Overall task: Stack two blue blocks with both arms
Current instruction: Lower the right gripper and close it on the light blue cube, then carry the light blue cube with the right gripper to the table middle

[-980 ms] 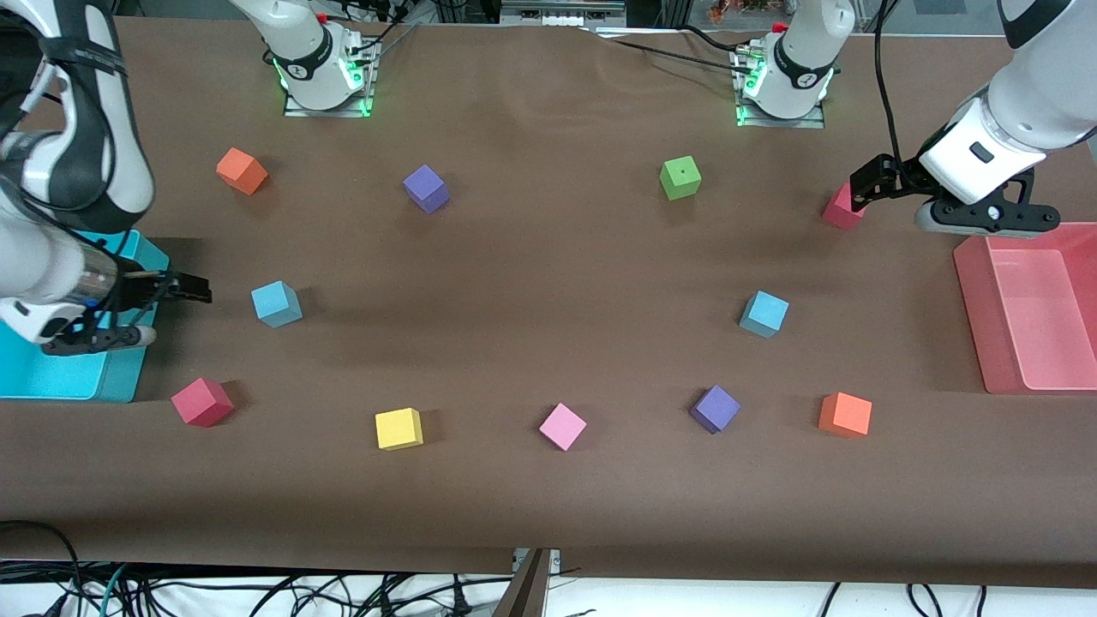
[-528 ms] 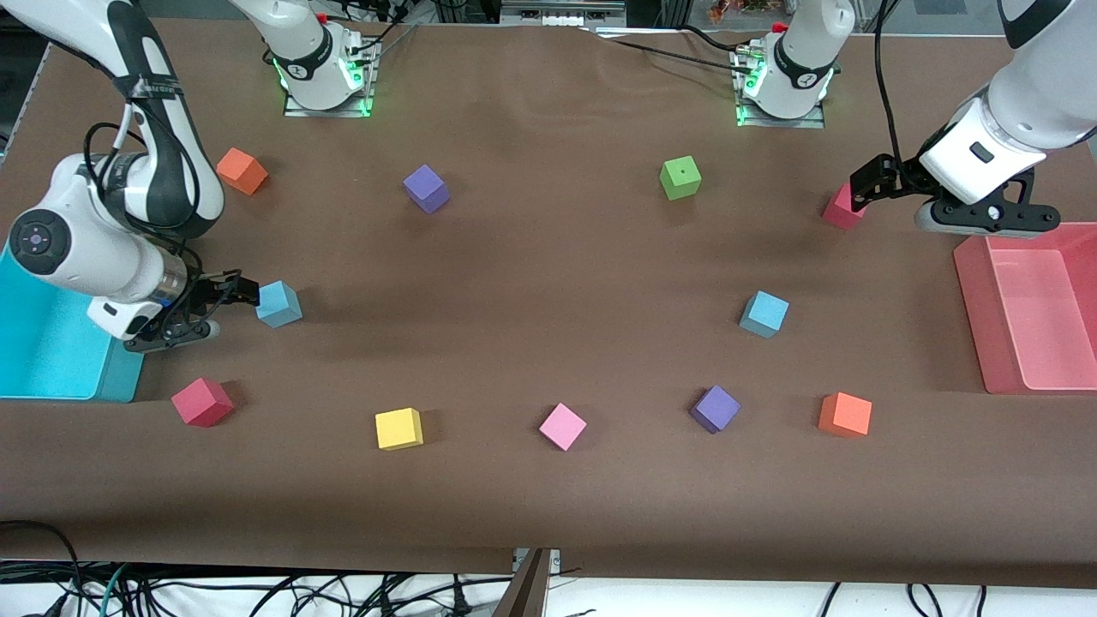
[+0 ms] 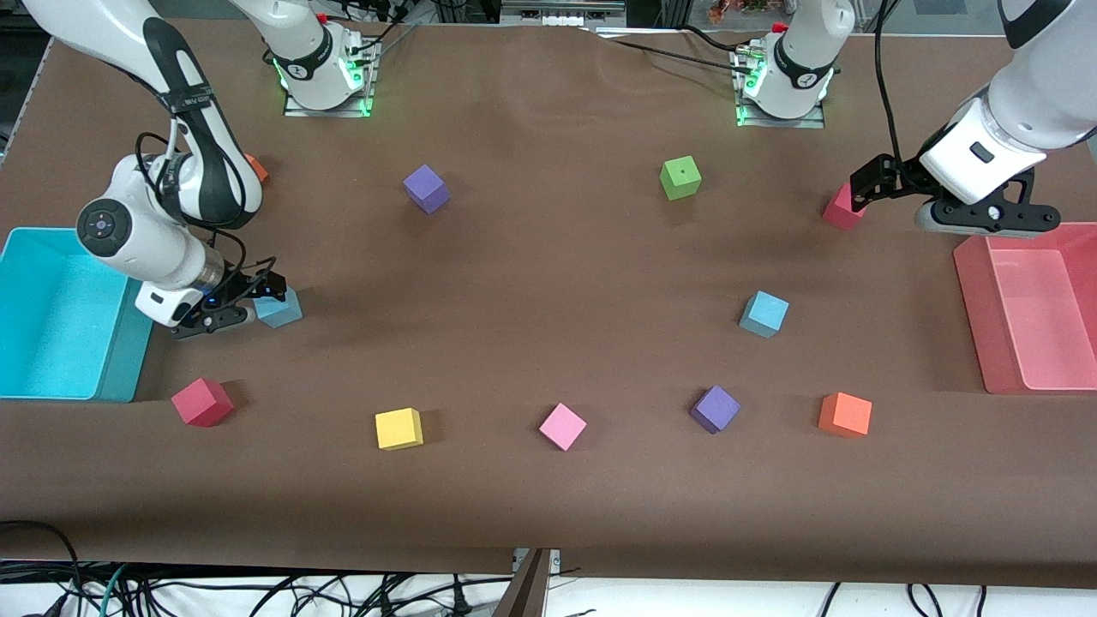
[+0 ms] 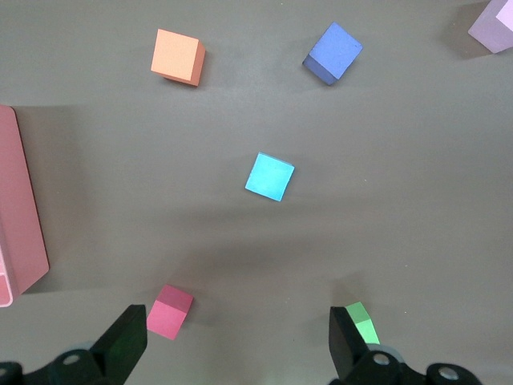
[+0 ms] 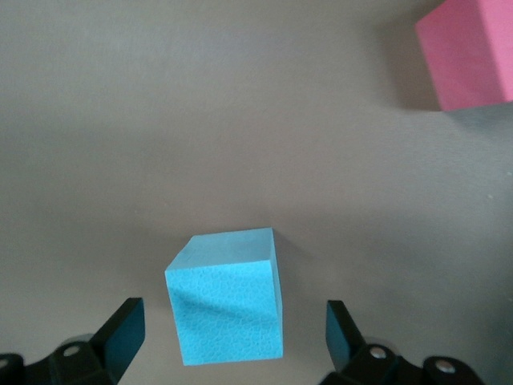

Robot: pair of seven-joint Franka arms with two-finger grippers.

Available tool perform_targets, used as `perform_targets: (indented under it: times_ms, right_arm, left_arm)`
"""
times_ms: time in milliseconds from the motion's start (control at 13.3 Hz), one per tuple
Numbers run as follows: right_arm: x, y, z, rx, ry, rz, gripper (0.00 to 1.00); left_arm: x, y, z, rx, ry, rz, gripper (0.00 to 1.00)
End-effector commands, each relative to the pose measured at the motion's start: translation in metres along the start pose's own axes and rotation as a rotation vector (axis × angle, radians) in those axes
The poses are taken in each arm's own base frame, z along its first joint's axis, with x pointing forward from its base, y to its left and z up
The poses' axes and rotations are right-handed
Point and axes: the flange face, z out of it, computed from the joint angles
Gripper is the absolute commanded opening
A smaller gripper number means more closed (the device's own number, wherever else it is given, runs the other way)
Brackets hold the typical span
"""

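One blue block (image 3: 279, 309) lies toward the right arm's end of the table, beside the cyan bin. My right gripper (image 3: 264, 294) is still coming down above it. In the right wrist view this blue block (image 5: 227, 295) sits between the open fingers (image 5: 120, 330), with gaps on both sides. The other blue block (image 3: 764, 314) lies toward the left arm's end, and it shows in the left wrist view as a blue block (image 4: 269, 177) on bare table. My left gripper (image 3: 862, 192) hangs open and empty over a crimson cube (image 3: 842, 211).
A cyan bin (image 3: 51, 317) and a pink bin (image 3: 1028, 308) stand at the table's ends. Red (image 3: 202, 401), yellow (image 3: 398, 428), pink (image 3: 562, 426), purple (image 3: 715, 409) and orange (image 3: 845, 414) cubes line the near side. Green (image 3: 680, 177) and purple (image 3: 426, 188) cubes lie toward the bases.
The right arm has swung off the cyan bin toward the blue block, and its open fingers are now above it. The left arm has not moved.
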Motion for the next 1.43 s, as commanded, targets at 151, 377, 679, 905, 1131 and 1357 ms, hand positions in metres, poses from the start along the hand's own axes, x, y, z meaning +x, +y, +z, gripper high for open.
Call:
perform_targets:
  times_ms: [151,377,679,905,1131,1357]
  right_arm:
    - [-0.018,-0.005,0.012,0.001,0.023,-0.052,1.0]
    - [-0.018,-0.005,0.022,-0.002,0.029,-0.104,1.0]
    - [-0.015,-0.002,0.041,-0.013,0.053,-0.129,0.99]
    - [-0.012,0.0,0.043,-0.014,0.056,-0.129,0.71]
    - [-0.01,0.0,0.039,-0.015,0.058,-0.128,0.51]
    - [0.005,-0.006,0.023,-0.012,0.067,-0.139,0.46]
  left_arm:
    - [-0.001,-0.002,-0.005,0.009,-0.002,0.0,1.0]
    - [-0.001,-0.002,-0.005,0.009,-0.002,0.0,1.0]
    - [-0.001,-0.002,-0.005,0.01,-0.004,-0.001,1.0]
    - [-0.001,-0.002,-0.005,0.01,-0.004,-0.001,1.0]
    - [-0.002,-0.002,-0.005,0.01,-0.007,0.0,1.0]
    - [-0.002,-0.002,-0.004,0.01,-0.009,-0.001,1.0]
